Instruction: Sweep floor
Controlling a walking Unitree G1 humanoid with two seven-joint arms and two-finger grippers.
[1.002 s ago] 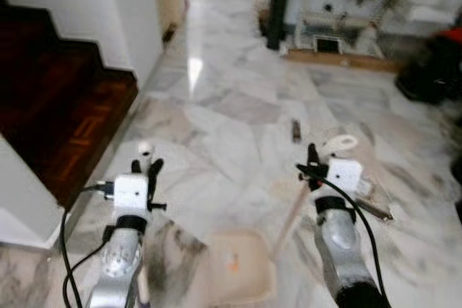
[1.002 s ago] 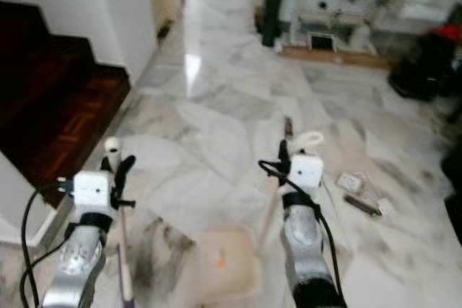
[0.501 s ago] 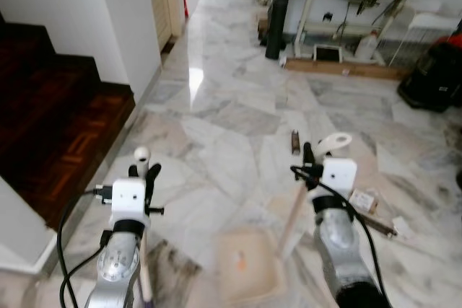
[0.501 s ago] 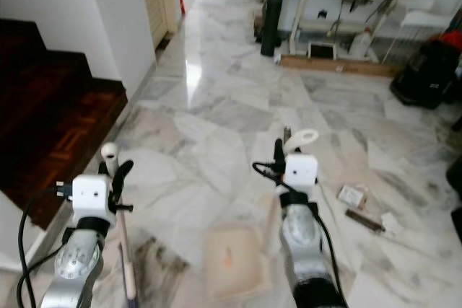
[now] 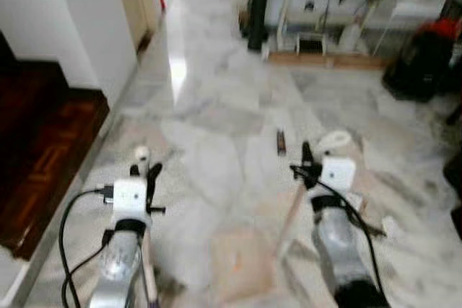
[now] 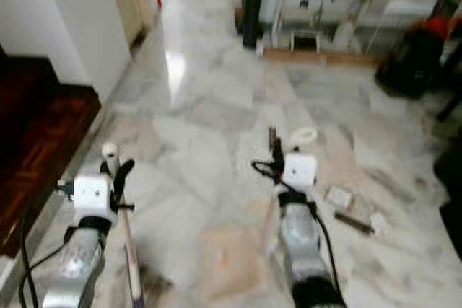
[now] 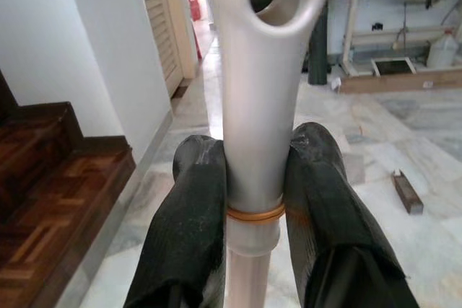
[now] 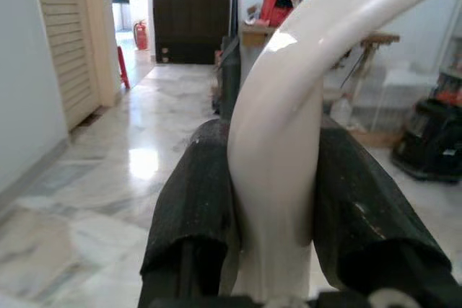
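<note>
The broom handle (image 7: 256, 106) is clamped between the left gripper (image 7: 256, 200) fingers, its shaft running down toward 6 o'clock. The dustpan handle (image 8: 289, 149) is pinched by the right gripper (image 8: 271, 207), with the beige dustpan (image 5: 242, 272) resting on the marble floor (image 5: 216, 106) at 7 o'clock of that gripper.

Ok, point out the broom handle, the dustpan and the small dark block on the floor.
broom handle (image 7: 254, 106), left wrist view, shaft just above the fingers
dustpan (image 6: 227, 261), right eye view, middle of its tray
small dark block (image 5: 281, 141), left eye view, its middle

We see a white-and-grey veined marble floor (image 5: 216, 106), dark red-brown parquet steps (image 5: 36, 149), a cream broom handle (image 7: 256, 106) between black fingers (image 7: 191, 221), and a beige dustpan (image 6: 224, 257).
</note>
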